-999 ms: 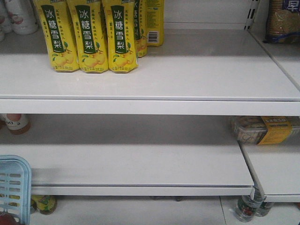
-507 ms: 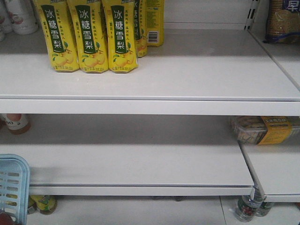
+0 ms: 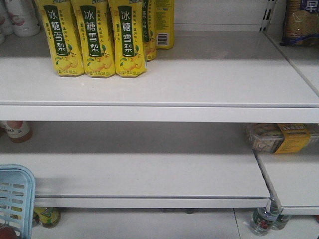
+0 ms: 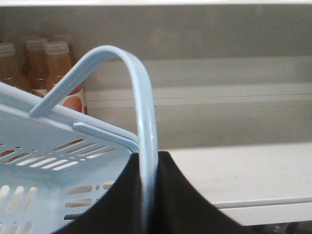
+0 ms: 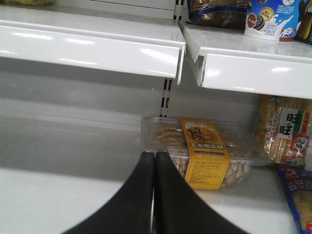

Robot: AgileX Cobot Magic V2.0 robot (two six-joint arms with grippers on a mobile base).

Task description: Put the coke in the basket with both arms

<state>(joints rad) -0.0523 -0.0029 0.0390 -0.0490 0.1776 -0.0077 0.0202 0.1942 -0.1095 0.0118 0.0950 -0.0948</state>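
Note:
The light blue basket [image 3: 15, 199] shows only as a slotted corner at the bottom left of the front view. In the left wrist view its rim and slotted wall [image 4: 48, 146] fill the lower left. My left gripper [image 4: 148, 157] is shut on the pale blue handle [image 4: 141, 97], which arches up between the black fingers. My right gripper [image 5: 155, 156] is shut on nothing, just above the white lower shelf [image 5: 58, 195]. A sliver of red [image 3: 5, 233] sits at the basket's bottom edge; I cannot tell whether it is the coke. Neither arm shows in the front view.
Yellow-labelled bottles [image 3: 94, 40] stand on the upper shelf [image 3: 199, 79]. A clear biscuit box with a yellow label [image 5: 204, 151] lies right ahead of the right gripper, snack packs [image 5: 287, 131] beside it. Amber drink bottles [image 4: 44, 68] stand behind the basket. More bottles [image 3: 261, 221] sit under the shelves.
The basket's corner swayed slightly left, then back right, in the front view. Everything else stands as before.

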